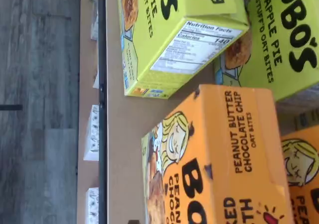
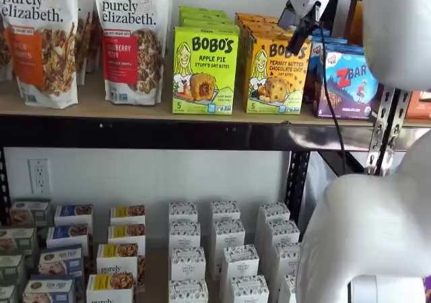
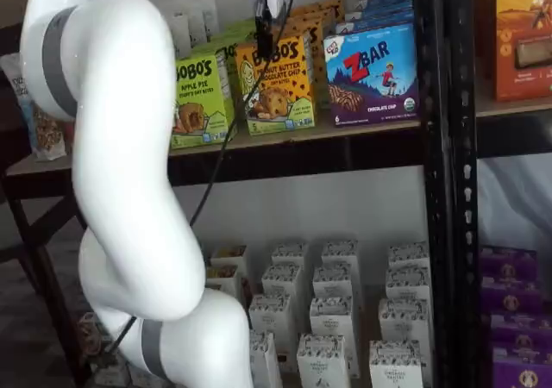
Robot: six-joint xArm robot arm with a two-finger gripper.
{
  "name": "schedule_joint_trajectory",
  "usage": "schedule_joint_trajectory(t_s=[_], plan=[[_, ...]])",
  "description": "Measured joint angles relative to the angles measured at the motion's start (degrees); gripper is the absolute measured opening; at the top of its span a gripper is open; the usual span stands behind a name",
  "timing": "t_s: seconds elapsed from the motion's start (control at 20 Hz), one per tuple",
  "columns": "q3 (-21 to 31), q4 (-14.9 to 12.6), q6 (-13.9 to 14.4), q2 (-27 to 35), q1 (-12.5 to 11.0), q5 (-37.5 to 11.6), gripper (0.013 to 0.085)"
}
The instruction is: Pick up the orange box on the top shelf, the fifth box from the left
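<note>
The orange box (image 2: pixel 276 74) stands upright on the top shelf (image 2: pixel 135 111), printed "BOBO'S Peanut Butter Chocolate Chip". It also shows in a shelf view (image 3: pixel 278 84) and fills much of the wrist view (image 1: pixel 219 159). More orange boxes stand behind it. My gripper (image 2: pixel 301 28) hangs just in front of the box's upper front edge, with its white body above and a black finger and cable showing. In a shelf view the gripper (image 3: pixel 264 26) sits over the box's upper left corner. No gap between the fingers shows. The wrist view shows no fingers.
A lime-green Apple Pie box (image 2: pixel 205 71) stands close beside the orange box, and a blue ZBar box (image 2: pixel 347 81) on its other side. Granola bags (image 2: pixel 131 40) stand further along. Small white boxes (image 2: pixel 222 249) fill the lower shelf. A black upright (image 3: pixel 440 147) stands near the ZBar.
</note>
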Motion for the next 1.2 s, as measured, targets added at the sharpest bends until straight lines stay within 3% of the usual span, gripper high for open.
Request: schedule_joint_trajectory(t_s=[0.6,1.2], plan=[[-5.3,-2.1,-1.8,5.3,-1.6,5.3,0.085],[-6.5,-6.9,-0.2,7.3,1.2,6.3,0.085]])
